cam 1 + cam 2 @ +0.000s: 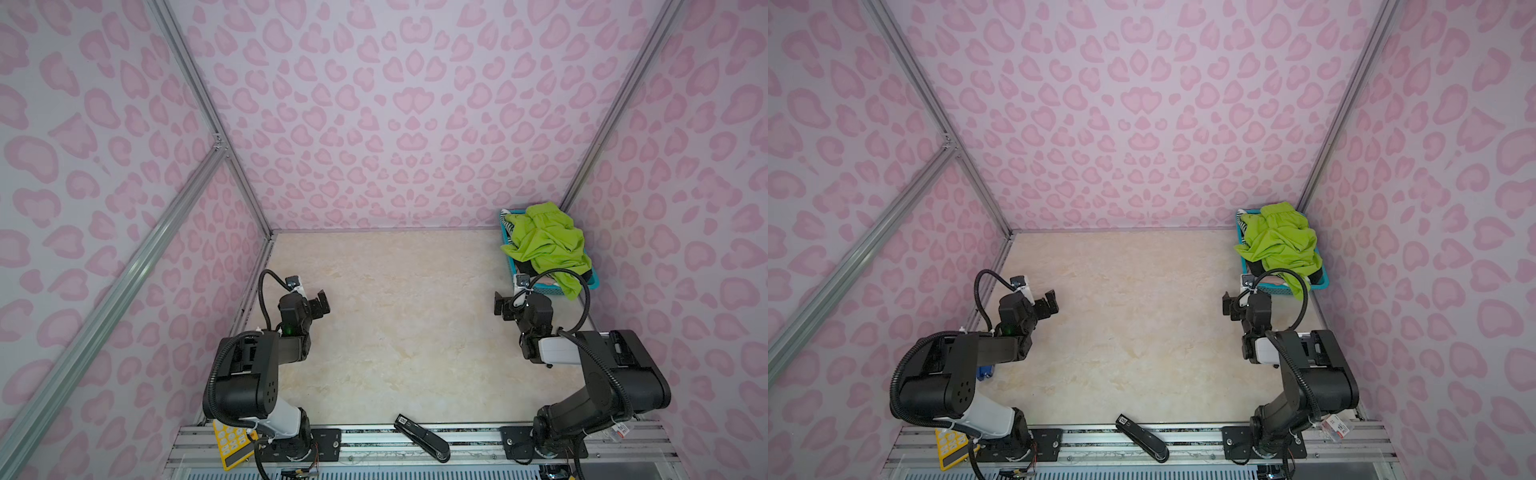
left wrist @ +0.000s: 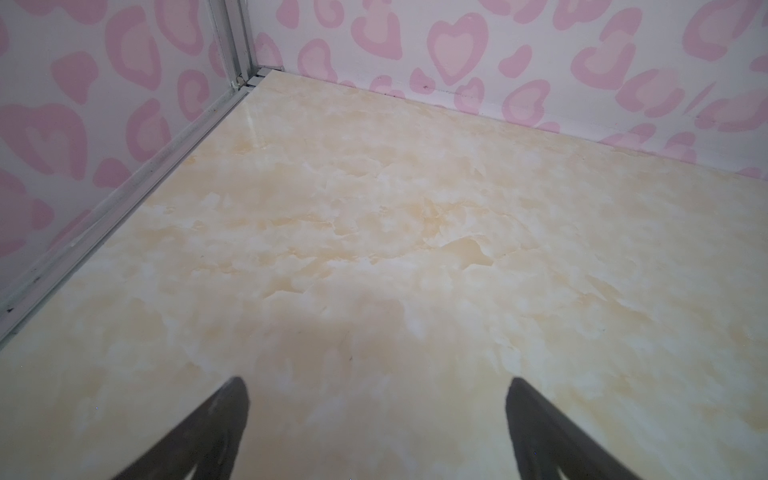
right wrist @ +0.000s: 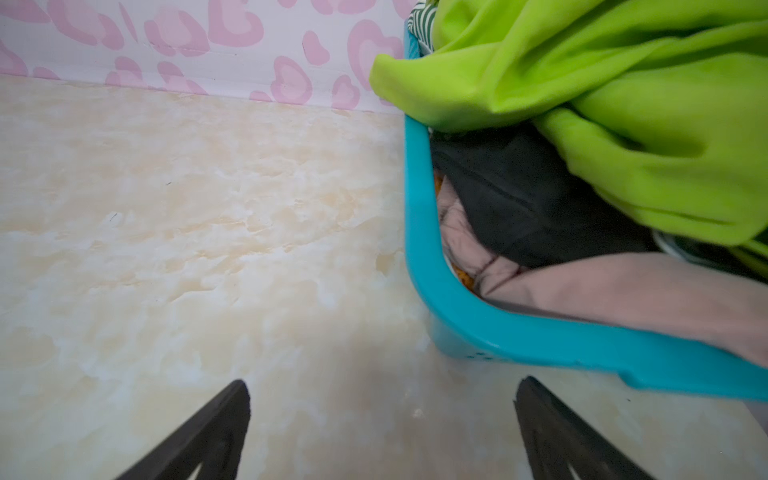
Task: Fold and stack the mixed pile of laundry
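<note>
On the aluminium rail point(image 1: 457, 434) along the desk's near edge lies a black stapler point(image 1: 422, 436). Its white label carries dark print too small to read. At the rail's near-left end, a yellow calculator with pale keys point(image 1: 230, 446) is partly hidden under the left arm's base. A small white-and-red tag point(image 1: 621, 432) hangs by the right arm's base, its writing illegible.

Above the cream marbled desk point(image 1: 395, 332), both arms hover and neither is grasping anything. The left gripper point(image 1: 321, 304) sits near the left edge. In its wrist view it is spread wide point(image 2: 376, 386), with only bare desk between its black fingers point(image 2: 216, 432). The right gripper point(image 1: 500, 306) sits near the right edge. It is likewise released point(image 3: 382, 388), and its fingers point(image 3: 557, 432) are near the closest corner of the teal plastic basket point(image 3: 419, 208) but apart from it.

The mixed laundry pile point(image 1: 540, 249) fills that basket at the desk's far right corner, as both top views show. A lime-green garment point(image 1: 1279, 245) lies on top, spilling over the rim on the near and left sides. Beneath it are a black garment point(image 3: 519, 208) and a beige-pink one point(image 3: 623, 291). A green-and-white striped top point(image 1: 508, 220) shows at the far end.

Pink heart-patterned walls point(image 1: 374, 104) enclose the desk.
</note>
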### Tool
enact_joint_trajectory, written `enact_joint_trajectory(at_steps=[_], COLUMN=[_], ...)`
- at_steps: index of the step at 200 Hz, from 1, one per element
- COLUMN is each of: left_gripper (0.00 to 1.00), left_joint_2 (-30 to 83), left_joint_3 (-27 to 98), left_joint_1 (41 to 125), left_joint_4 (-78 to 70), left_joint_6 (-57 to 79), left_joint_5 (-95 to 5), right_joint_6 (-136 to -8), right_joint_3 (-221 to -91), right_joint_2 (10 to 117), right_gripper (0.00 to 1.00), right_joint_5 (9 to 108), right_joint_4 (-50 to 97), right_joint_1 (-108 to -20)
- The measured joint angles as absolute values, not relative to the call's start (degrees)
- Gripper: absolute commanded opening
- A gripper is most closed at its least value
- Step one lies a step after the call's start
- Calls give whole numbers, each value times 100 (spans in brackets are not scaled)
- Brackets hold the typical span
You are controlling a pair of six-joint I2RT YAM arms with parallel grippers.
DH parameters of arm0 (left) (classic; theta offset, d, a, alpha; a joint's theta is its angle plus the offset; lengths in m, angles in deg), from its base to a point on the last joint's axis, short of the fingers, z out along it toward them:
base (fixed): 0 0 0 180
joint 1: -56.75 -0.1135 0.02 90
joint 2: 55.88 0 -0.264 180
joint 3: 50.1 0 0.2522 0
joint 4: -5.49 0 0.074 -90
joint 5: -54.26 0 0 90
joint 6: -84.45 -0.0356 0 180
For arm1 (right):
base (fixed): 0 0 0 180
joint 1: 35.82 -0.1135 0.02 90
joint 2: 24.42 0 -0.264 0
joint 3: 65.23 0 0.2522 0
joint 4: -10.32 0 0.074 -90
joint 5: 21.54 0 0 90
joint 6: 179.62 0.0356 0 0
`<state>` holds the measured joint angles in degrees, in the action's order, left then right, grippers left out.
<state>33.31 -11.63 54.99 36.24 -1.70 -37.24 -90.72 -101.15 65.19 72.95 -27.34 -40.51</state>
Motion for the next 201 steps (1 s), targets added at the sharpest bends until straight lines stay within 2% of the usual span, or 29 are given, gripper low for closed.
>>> enact_joint_trajectory(at_steps=[201], left_gripper=[98], left_joint_2=[3331], left_joint_3=[-1156], left_joint_1=[5494], left_joint_4=[3622], left_joint_6=[-148], left_joint_5=[-3588], right_joint_6=[-9074], right_joint_3=[-10115], right_joint_2=[6519], right_gripper=[100], right_joint_5=[7297], right_joint_4=[-2734], right_joint_1=[-4064])
